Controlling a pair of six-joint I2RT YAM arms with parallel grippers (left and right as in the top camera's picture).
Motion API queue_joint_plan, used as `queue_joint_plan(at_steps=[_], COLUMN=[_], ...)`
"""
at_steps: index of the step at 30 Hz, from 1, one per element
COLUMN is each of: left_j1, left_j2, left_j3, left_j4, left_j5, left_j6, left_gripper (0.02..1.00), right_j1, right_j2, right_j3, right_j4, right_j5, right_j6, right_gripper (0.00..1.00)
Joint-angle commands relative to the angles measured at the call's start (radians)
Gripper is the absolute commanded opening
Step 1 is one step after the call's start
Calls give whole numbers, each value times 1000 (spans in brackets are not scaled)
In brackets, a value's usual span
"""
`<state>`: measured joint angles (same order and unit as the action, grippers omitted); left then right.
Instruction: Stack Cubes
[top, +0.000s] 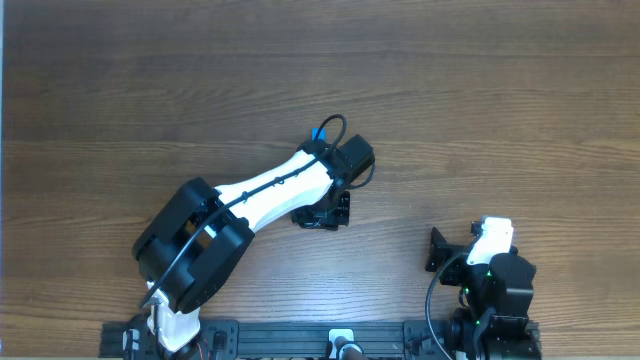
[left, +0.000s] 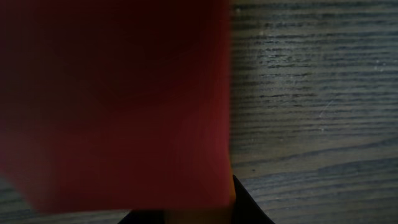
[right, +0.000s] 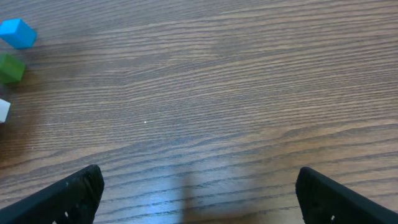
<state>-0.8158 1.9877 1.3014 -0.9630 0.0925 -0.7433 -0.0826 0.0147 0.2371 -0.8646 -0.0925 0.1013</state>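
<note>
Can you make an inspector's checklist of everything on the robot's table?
Surface: wooden table, bare wood, no spills seen.
Job's things: red cube, very close in the left wrist view; blue cube and green cube next to each other on the table.
Clutter: nothing seen.
Grippers: left gripper at mid-table, by the red cube; right gripper open and empty, back near its base.
Cables: black cable loop by the left gripper; black cable near the right gripper.
Surroundings: black rail under the arms' bases.
</note>
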Motion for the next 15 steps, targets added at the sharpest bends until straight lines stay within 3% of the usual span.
queue_joint_plan(at_steps=[1,15], left_j1=[8,14], left_j2=[-24,-165], left_j3=[-7,15], left_j4=[-2,-46], left_j5=[-15,-27], left_j6=[2,-9], left_gripper=[64,40], right_j1=[-6,-6], right_j2=[-9,-9], right_j3=[-3,-3], right_j4=[0,0], right_j5=[-4,-4], right_j6=[-5,-5], right_gripper=[991,993])
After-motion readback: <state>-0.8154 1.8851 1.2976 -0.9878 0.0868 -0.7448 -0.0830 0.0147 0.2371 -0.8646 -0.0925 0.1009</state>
